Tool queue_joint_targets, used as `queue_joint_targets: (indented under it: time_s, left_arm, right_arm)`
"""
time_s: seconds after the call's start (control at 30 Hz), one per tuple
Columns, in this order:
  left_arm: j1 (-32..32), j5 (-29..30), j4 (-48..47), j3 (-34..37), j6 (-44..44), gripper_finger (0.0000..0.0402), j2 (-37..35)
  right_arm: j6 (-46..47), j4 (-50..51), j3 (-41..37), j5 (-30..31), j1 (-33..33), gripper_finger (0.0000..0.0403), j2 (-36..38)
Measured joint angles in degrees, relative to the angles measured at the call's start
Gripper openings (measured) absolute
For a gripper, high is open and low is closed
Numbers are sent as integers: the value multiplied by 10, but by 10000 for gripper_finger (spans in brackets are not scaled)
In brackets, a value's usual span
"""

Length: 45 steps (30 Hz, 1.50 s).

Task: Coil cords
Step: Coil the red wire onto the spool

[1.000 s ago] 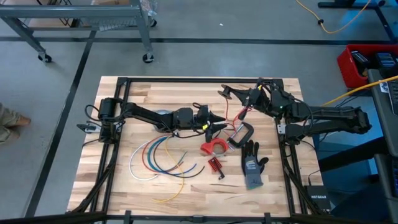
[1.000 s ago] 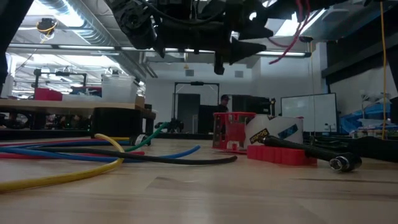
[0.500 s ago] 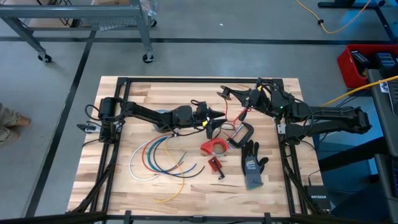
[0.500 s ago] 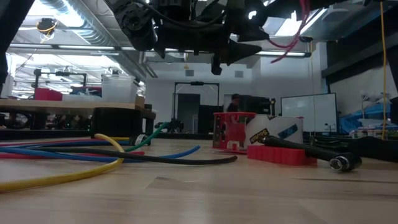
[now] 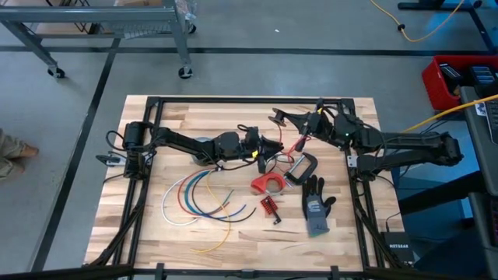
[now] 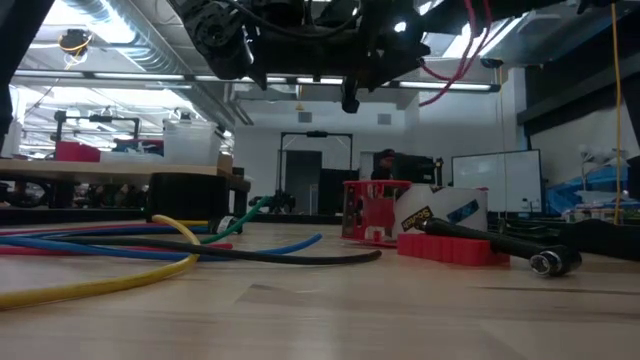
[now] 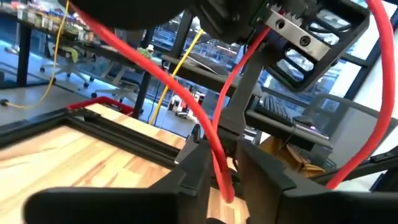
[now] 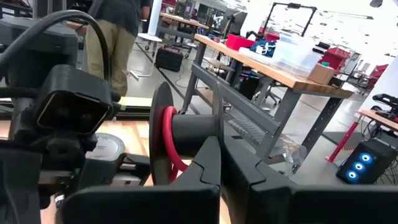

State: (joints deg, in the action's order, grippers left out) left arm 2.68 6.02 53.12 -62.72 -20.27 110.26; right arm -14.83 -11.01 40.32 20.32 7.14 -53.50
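A red cord (image 7: 186,93) runs in the air from a black spool (image 8: 193,132) to my left gripper (image 7: 222,177), which is closing on it above the table's middle (image 5: 278,146). Some of the cord is wound on the spool. My right gripper (image 8: 221,165) is shut right behind the spool, just right of the table's middle, near its far edge. More cords (image 5: 194,198), white, red, blue, green and yellow, lie curved on the tabletop at the near left. My left gripper has the red cord (image 7: 219,163) between its two fingers, which come in about level from the table's left and lie across it. The cord slants up to the spool, and a short stretch (image 7: 227,194) shows below the fingers. My right gripper carries the black spool clear of the table, its hub (image 8: 198,127) just past the fingertips. The fingers themselves hide the place of contact, so I cannot tell which part they have.
Near the middle lie a red ring-shaped holder (image 5: 268,184), a black clamp (image 5: 302,167), a small red part (image 5: 269,206) and a grey glove (image 5: 315,208). A grey tape roll (image 5: 204,145) sits under my left arm. A black frame (image 5: 249,99) edges the table.
My left gripper is closing: its fingers stood wide apart beside the red cord and now close on it. It has stayed in place above the table's middle.
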Motion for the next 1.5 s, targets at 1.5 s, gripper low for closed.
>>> queue_joint_targets:
  time_s: [1.5]
  left_arm:
    - [31,-136,-295,-162,-174,2,-7]
  right_arm:
    - [-7,56,0,6,0,3,-59]
